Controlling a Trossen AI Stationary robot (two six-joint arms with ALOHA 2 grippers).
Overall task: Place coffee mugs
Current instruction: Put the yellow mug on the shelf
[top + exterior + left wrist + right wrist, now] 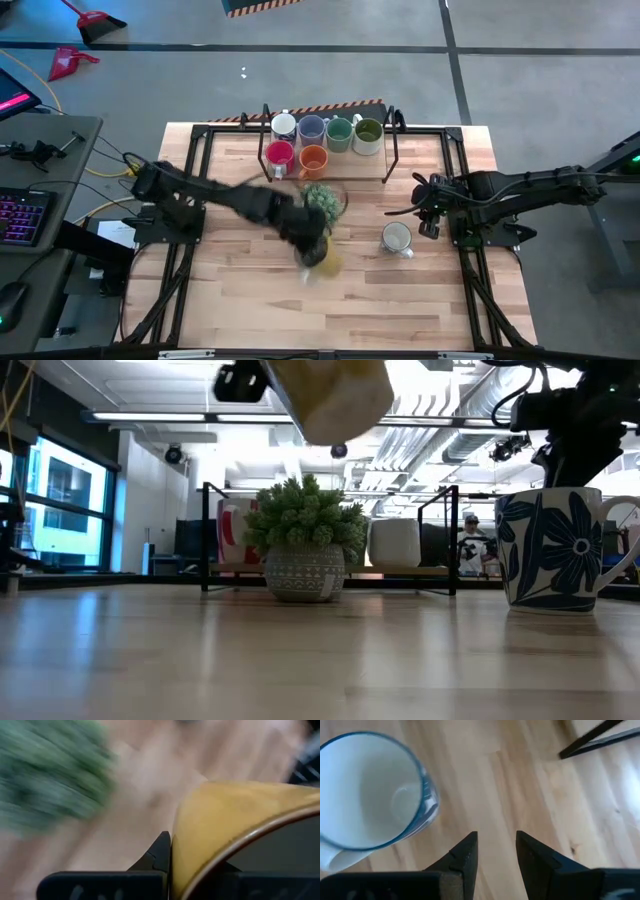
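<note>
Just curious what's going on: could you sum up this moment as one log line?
left claw: shut on yellow mug, lifted beside plant | right claw: open, empty, above table near blue-flowered mug

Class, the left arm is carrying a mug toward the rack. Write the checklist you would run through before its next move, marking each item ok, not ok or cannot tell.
1. Left gripper shut on the yellow ceramic mug: ok; a finger is pressed against its wall.
2. Yellow mug lifted off the wooden table: ok, seen in the low view.
3. Path past the round spiky green plant: not ok; the plant sits between mug and rack.
4. Free spot on the black metal rack, which holds six mugs: ok, beside the orange mug.
5. Right gripper out of the way: ok; open near the white mug with blue flowers.
</note>
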